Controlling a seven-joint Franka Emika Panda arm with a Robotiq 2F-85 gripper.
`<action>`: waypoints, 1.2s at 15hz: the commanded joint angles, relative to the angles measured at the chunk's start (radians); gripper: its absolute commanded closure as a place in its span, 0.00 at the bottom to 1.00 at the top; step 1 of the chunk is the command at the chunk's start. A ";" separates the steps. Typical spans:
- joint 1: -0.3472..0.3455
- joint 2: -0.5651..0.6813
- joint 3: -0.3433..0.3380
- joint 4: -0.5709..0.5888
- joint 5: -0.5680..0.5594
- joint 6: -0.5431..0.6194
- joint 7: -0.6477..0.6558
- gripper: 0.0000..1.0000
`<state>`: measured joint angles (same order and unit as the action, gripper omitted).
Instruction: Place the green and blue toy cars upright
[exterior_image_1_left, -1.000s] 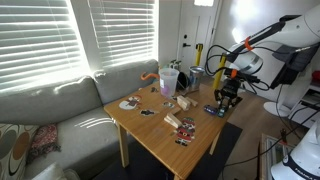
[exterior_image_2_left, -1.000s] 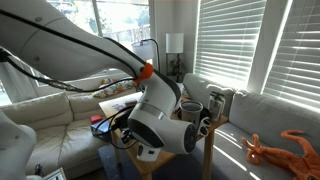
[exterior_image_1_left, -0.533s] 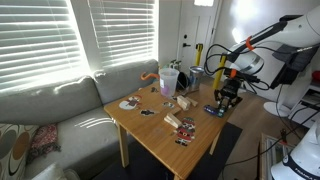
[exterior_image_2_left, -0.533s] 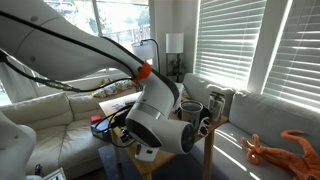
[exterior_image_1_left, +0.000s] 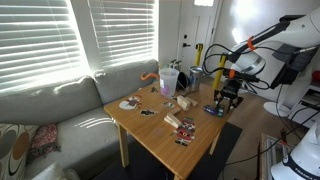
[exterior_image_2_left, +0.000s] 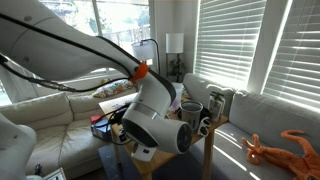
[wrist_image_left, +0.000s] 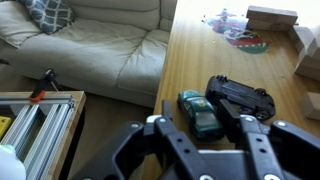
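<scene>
Wrist view has the black two-fingered gripper (wrist_image_left: 202, 122) low over the table, its fingers (wrist_image_left: 160, 128) spread apart with nothing pinched. Between them, touching neither, sits the small dark green toy car (wrist_image_left: 204, 116), with what look like its roof and windows turned up toward the camera. The end away from the gripper looks brighter and more teal. Whether that belongs to the same car or is the bright blue toy car, I cannot tell from here.

Just beside the car, toward the right of this picture, lies a flat black car-shaped piece (wrist_image_left: 240, 97); I cannot tell whether the two touch. Everything rests on the light wooden table (wrist_image_left: 190, 50), close to its edge. Farther along the tabletop are a round patterned piece (wrist_image_left: 240, 38) and some tan blocks (wrist_image_left: 272, 14). Past the table's edge stands a pale cushioned sofa (wrist_image_left: 90, 45).

In an exterior view the gripper (exterior_image_1_left: 227, 100) hangs over one corner of the table, on the white arm (exterior_image_1_left: 270, 35), with cups (exterior_image_1_left: 168, 82) grouped at the far side. In an exterior view the arm's bulky white body (exterior_image_2_left: 150, 120) hides most of the table.
</scene>
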<state>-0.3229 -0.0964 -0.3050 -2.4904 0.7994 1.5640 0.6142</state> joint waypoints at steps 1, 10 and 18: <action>-0.007 -0.066 0.009 -0.038 0.002 0.034 0.061 0.16; -0.016 -0.207 0.040 -0.023 -0.163 0.041 0.091 0.00; 0.028 -0.237 0.110 0.045 -0.228 0.020 0.028 0.00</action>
<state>-0.2881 -0.3346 -0.2009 -2.4471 0.5707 1.5864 0.6440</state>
